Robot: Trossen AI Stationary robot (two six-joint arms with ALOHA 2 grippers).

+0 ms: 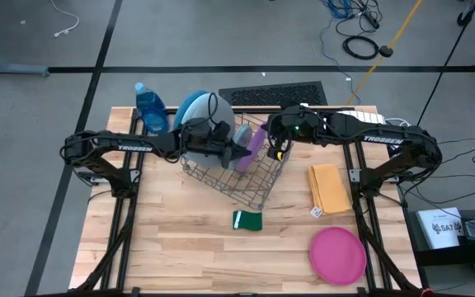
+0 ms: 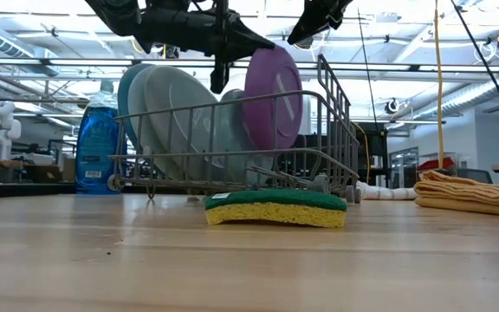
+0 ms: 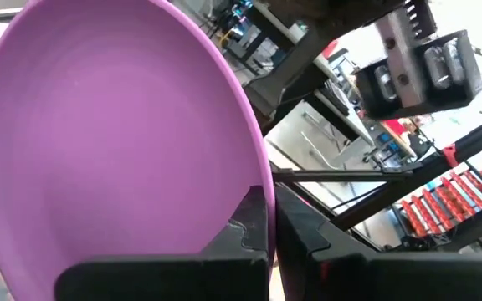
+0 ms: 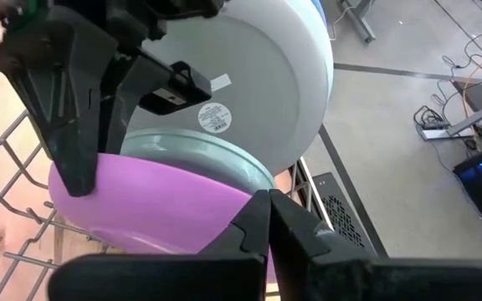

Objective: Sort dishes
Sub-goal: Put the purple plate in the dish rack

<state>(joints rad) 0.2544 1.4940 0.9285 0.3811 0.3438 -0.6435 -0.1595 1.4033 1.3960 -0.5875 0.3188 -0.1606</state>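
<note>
A purple plate [image 2: 274, 97] stands on edge in the grey wire rack [image 1: 246, 177], with my left gripper [image 1: 242, 155] shut on its rim. Behind it in the rack, leaning on edge, are a teal plate [image 4: 207, 155], a large pale plate [image 4: 258, 75] and a blue plate [image 1: 190, 107]. A pink plate [image 1: 337, 254] lies flat on the table at the near right. My right gripper [image 1: 277, 153] hangs shut over the rack's right side, just beside the purple plate, with nothing between its fingers. My left gripper pinches the purple plate's upper rim [image 3: 256, 180] between its two fingers, one on each face. It comes from the table's left, slanting slightly down. The plate is upright and tilted. Rack wires hide its lower edge, so I cannot tell whether it rests there.
A green and yellow sponge [image 1: 247, 220] lies in front of the rack. A folded yellow cloth [image 1: 330, 187] lies at the right, a blue soap bottle [image 1: 150, 107] stands at the far left, and a black mat [image 1: 272, 93] lies at the far edge.
</note>
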